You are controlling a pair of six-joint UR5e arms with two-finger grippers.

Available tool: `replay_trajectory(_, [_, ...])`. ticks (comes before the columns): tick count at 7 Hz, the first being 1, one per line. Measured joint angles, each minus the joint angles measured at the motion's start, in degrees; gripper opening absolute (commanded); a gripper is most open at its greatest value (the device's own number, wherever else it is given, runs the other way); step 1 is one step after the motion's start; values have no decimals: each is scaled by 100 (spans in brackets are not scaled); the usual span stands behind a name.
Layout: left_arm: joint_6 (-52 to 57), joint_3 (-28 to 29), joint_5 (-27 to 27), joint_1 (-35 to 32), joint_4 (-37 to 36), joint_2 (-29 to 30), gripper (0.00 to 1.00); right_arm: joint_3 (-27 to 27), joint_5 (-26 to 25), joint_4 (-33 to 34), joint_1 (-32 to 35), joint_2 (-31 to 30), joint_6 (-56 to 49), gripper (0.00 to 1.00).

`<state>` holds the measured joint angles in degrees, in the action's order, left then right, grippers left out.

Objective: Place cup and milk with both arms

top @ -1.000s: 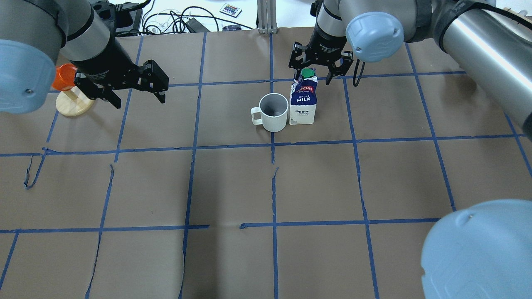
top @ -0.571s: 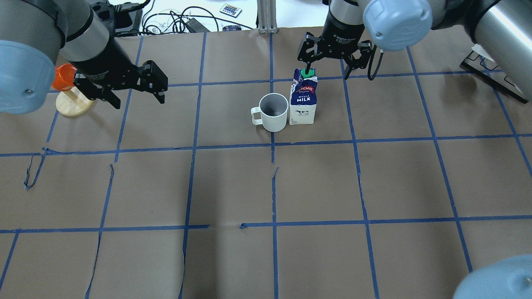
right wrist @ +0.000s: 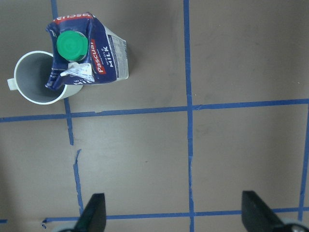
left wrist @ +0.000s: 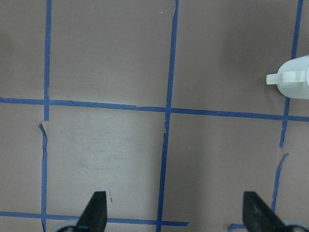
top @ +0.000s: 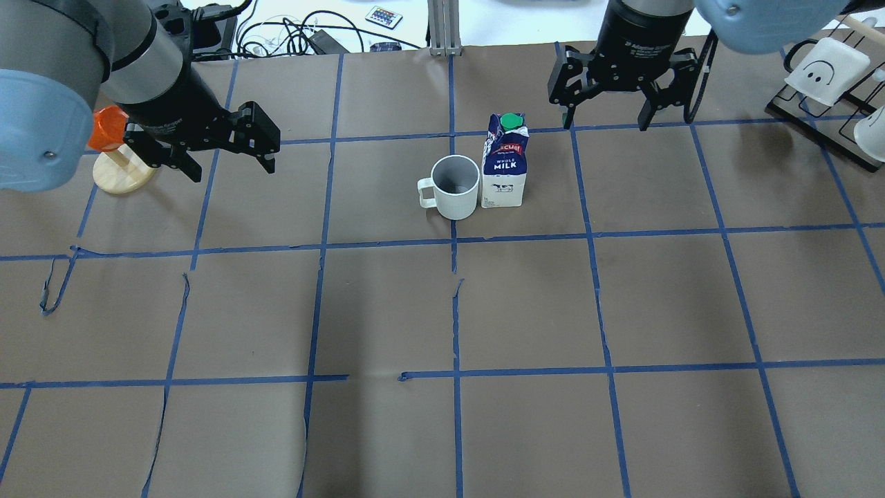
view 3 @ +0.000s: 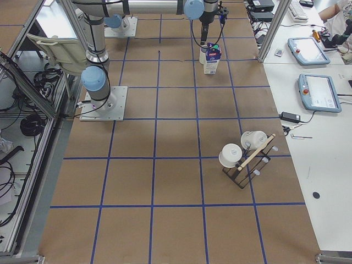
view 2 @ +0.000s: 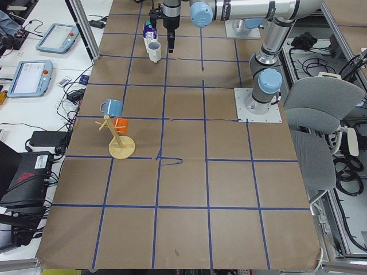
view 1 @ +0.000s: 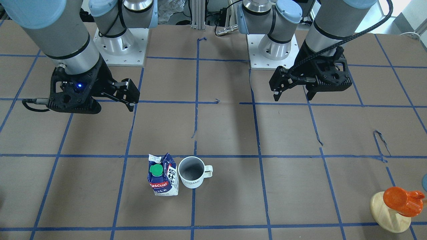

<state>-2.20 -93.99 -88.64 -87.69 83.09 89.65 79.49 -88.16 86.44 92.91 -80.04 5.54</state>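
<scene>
The white cup stands upright next to the blue and white milk carton, the two touching or nearly so, in the middle of the far half of the table. Both also show in the front view, cup and milk. My right gripper is open and empty, raised to the right of and beyond the milk. Its wrist view shows the milk and cup at the top left. My left gripper is open and empty, far left of the cup. Its wrist view shows only the cup's handle side.
A wooden mug stand with an orange cup is at the far left, just behind my left arm. A black rack with white mugs is at the far right. The table is brown paper with a blue tape grid.
My right gripper has moved up and to the right, away from the milk carton's top. The left gripper, cup and milk have not moved.
</scene>
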Motion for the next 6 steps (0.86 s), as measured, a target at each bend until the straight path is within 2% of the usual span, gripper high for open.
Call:
replay_trajectory(3, [0,16,22,-3,-12,-4,100,455,-40,-65,-113,-464,-187,100])
replay_trajectory(6, [0,16,31,-10,-14,-9,100,610,-10,24,-161,-566,-200,100])
